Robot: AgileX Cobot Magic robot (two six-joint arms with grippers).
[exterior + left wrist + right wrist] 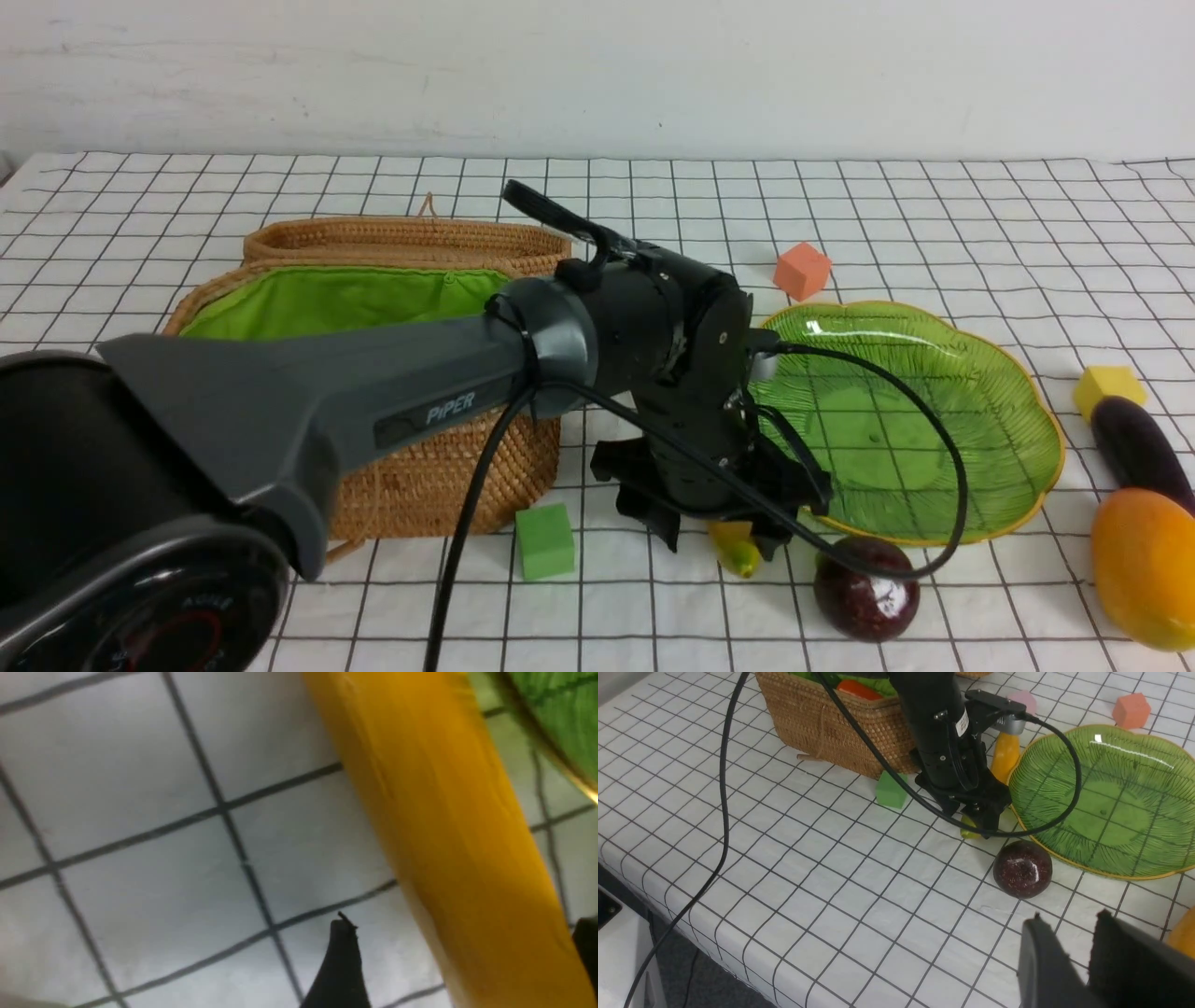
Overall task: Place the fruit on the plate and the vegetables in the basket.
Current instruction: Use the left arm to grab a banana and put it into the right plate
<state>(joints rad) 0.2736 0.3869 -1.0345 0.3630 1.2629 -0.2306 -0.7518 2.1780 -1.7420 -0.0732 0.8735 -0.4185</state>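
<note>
Yellow banana [739, 555] beside green plate [1022, 373], inside the spread left gripper [721, 543]

Grid cloth [934, 205] covers my table; white wall [597, 75] behind. From front-view centre: green cube [544, 541] at 6 o'clock, orange cube [802, 271] at 2, yellow cube [1108, 388] at 3, well apart. Pink cube [1022, 699] shows in my right wrist view only, partly hidden.

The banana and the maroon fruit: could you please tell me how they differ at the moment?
The banana is long and yellow; the maroon fruit is round and dark. The banana lies under the left hand; the maroon fruit lies free. Both rest on the cloth beside the plate, not on it.
</note>
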